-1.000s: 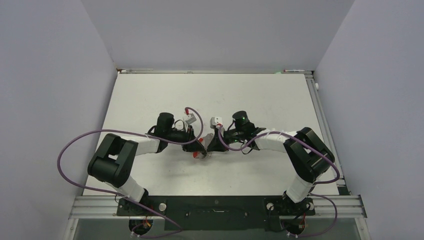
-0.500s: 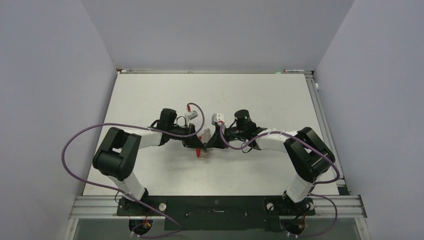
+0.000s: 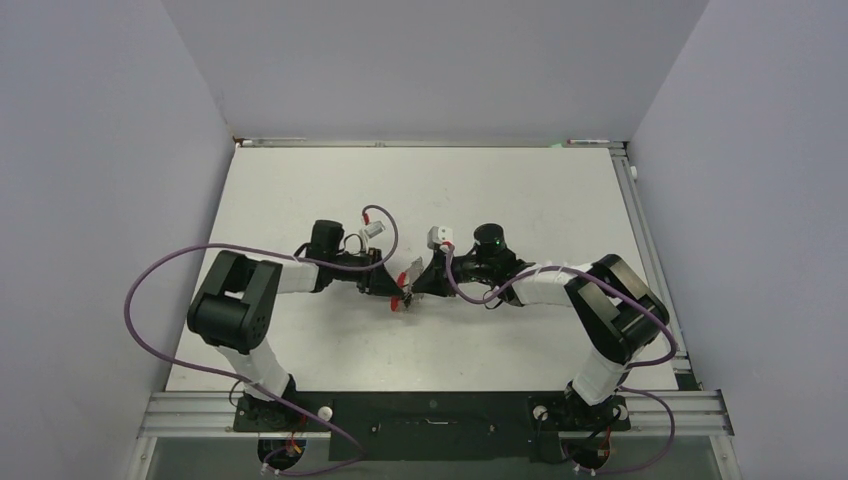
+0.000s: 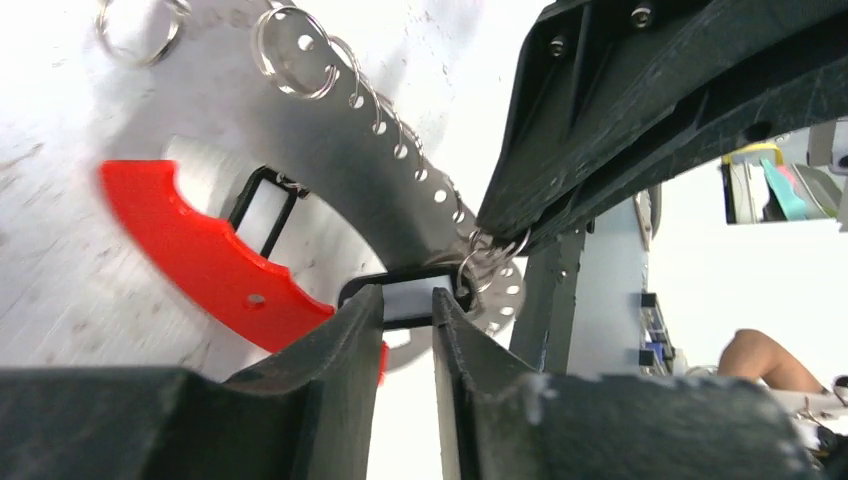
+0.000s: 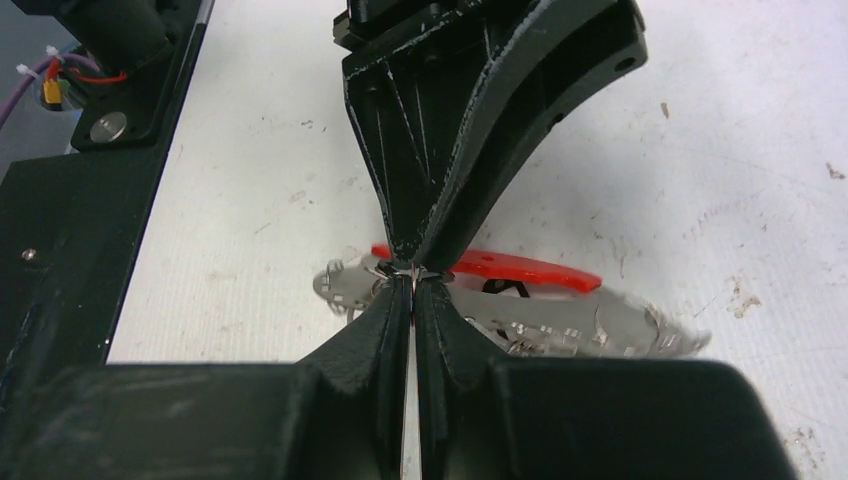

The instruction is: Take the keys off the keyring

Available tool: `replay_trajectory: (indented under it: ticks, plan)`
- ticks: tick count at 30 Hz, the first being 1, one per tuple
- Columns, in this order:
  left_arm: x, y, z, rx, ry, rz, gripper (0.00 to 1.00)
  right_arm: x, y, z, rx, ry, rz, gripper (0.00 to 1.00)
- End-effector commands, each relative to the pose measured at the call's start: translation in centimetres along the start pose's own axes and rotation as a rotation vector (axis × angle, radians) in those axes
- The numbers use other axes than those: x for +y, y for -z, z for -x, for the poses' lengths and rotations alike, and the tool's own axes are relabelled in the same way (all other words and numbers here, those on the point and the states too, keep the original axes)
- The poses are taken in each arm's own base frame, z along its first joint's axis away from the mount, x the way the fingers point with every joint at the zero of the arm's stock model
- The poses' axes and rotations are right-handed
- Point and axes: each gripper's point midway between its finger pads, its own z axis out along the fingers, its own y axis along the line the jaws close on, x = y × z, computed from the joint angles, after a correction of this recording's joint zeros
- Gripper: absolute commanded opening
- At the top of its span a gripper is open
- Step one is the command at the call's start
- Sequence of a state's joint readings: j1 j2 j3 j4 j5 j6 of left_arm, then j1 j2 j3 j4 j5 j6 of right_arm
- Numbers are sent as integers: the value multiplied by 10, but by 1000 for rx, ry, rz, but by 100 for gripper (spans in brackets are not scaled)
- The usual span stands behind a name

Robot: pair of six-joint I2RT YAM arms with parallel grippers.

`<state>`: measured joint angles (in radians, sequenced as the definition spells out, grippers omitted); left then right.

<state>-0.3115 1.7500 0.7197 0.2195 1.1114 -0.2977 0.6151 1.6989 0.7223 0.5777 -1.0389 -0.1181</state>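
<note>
Top external view showed two arms meeting at the middle of the worktop (image 3: pixel 520 190), the left gripper (image 3: pixel 391 287) and the right gripper (image 3: pixel 417 286) tip to tip at one keyring (image 3: pixel 403 300), with two purple cables (image 3: pixel 140 300) looping off the arms. Left wrist view showed the keyring as a single curved band, one part bright red (image 4: pixel 200 255) and one part grey (image 4: pixel 400 150), with a row of small holes along the grey edge. Silvery wire rings (image 4: pixel 295 55) ran all along the grey edge, from two larger rings at the far end to a small cluster at the near end. Two dark rectangular loops (image 4: pixel 262 210) hung from the band; whether these were the keys could not be told. The left gripper's fingers stood almost closed, only a narrow slot between them, at the nearer dark loop. The right gripper's fingers were drawn together to a hairline gap, pinching the small wire cluster. Right wrist view showed both sets of tips converging on that same point, the band stretching away to one side.
</note>
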Motion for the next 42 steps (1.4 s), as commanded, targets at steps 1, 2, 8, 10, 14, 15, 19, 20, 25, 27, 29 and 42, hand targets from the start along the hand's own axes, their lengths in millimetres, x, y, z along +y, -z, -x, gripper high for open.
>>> replay_trajectory:
  ticks: [1,2,8,10,14,15,19,20,25,27,29,42]
  plan:
    - [-25,25,32,-138,-224,-31,24,1,-1,31,-114,91,39,5]
    - [-28,28,33,-151,-266,-23,25,3,-1,34,-127,92,44,5]
    - [-45,40,46,-235,-457,-16,33,7,-3,46,-187,82,65,5]
    - [-48,42,50,-264,-494,-26,35,7,-2,48,-199,81,66,5]
    - [-53,41,48,-284,-522,-57,36,9,-2,54,-221,84,65,5]
    - [-53,40,46,-281,-518,-65,36,9,-2,55,-224,82,65,5]
    - [-52,39,42,-283,-524,-80,35,11,-2,57,-234,78,69,5]
    - [-53,38,41,-284,-524,-87,35,11,-2,57,-235,76,72,5]
    - [-56,33,37,-285,-518,-117,32,13,-2,62,-253,66,79,5]
    - [-57,31,36,-284,-520,-126,31,13,-2,63,-260,64,81,5]
    - [-58,29,35,-282,-519,-134,30,14,-2,64,-263,63,84,5]
    - [-73,28,30,-284,-537,-196,25,12,-2,63,-264,53,77,5]
